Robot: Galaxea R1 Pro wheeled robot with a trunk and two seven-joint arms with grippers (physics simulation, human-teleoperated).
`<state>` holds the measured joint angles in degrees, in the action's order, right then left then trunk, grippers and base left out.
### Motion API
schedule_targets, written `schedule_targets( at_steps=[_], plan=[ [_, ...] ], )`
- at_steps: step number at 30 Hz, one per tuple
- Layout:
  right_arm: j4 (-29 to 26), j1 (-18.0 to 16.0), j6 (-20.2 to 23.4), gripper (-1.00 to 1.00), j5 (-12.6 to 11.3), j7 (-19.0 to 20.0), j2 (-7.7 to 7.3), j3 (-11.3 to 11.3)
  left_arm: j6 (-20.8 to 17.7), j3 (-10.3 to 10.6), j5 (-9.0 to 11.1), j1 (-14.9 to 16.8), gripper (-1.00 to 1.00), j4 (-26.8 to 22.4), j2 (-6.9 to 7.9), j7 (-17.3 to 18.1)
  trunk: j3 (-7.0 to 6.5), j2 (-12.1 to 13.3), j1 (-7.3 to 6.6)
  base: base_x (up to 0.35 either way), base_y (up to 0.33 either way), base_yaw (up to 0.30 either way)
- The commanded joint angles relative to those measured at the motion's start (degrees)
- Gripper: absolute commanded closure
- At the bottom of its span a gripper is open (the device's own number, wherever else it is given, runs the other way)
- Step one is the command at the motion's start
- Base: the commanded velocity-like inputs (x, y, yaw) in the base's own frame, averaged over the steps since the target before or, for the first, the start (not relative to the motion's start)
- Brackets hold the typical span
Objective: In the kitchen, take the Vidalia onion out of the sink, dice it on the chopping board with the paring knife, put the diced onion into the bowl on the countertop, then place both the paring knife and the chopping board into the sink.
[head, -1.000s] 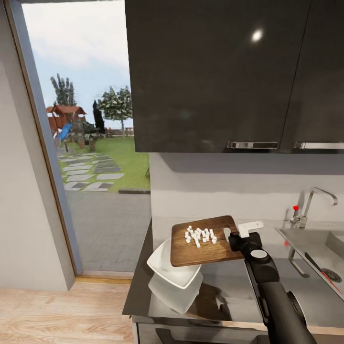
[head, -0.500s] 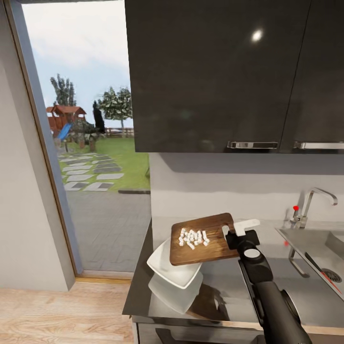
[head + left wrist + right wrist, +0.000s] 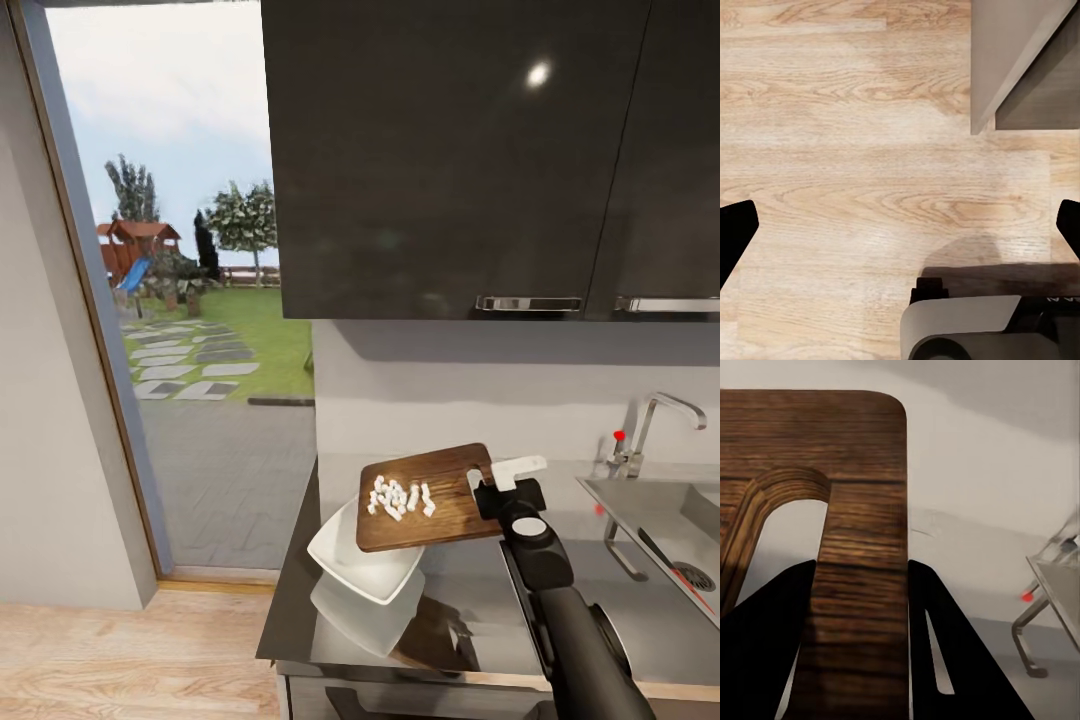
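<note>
Many white onion bits (image 3: 398, 497) have slid toward the low end of the board (image 3: 432, 498), which the right pincer (image 3: 497, 487) holds tipped over the bowl (image 3: 350, 558) on the tabletop (image 3: 470, 610). Soon they should drop in. Left pincer (image 3: 900, 232) hangs wide over floor.

The head camera looks forward over the surface (image 3: 640, 620); the right wrist camera sits close against the board (image 3: 855, 540), their shared object; the left wrist camera faces the floor (image 3: 870, 187).
</note>
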<state>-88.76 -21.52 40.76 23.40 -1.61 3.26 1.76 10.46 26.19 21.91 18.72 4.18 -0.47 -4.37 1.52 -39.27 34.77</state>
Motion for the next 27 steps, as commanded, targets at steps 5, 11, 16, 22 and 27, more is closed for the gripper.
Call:
schedule_targets(
  at_steps=[5, 11, 16, 22, 27],
  plan=[
    [-0.09, -0.10, 0.45, 1.00, 4.75, -0.13, 0.26, 0.09, 0.35, 0.45, 0.41, 0.09, -1.00, 0.22, -0.05, -0.03, 0.11, -0.09, 0.02, 0.000, 0.000, 0.000],
    [-0.10, -0.10, 0.46, 1.00, 7.97, -0.06, 2.53, 0.16, 0.35, 0.49, 0.41, 0.09, -1.00, 0.22, -0.05, -0.03, 0.11, -0.09, 0.02, 0.000, 0.000, 0.000],
    [-0.10, -0.10, 0.46, 1.00, 8.11, -0.08, 2.62, 0.18, 0.35, 0.49, 0.41, 0.09, -1.00, 0.22, -0.05, -0.03, 0.11, -0.09, 0.02, 0.000, 0.000, 0.000],
    [-0.11, -0.10, 0.46, 1.00, 9.84, -0.08, 2.63, 0.18, 0.34, 0.51, 0.41, 0.09, -1.00, 0.22, -0.05, -0.03, 0.11, -0.09, 0.02, 0.000, 0.000, 0.000],
    [-0.18, -0.10, 0.46, 1.00, 10.19, -0.14, 2.63, 0.18, 0.35, 0.51, 0.41, 0.09, -1.00, 0.22, -0.05, -0.03, 0.11, -0.09, 0.02, 0.000, 0.000, 0.000]
  ],
)
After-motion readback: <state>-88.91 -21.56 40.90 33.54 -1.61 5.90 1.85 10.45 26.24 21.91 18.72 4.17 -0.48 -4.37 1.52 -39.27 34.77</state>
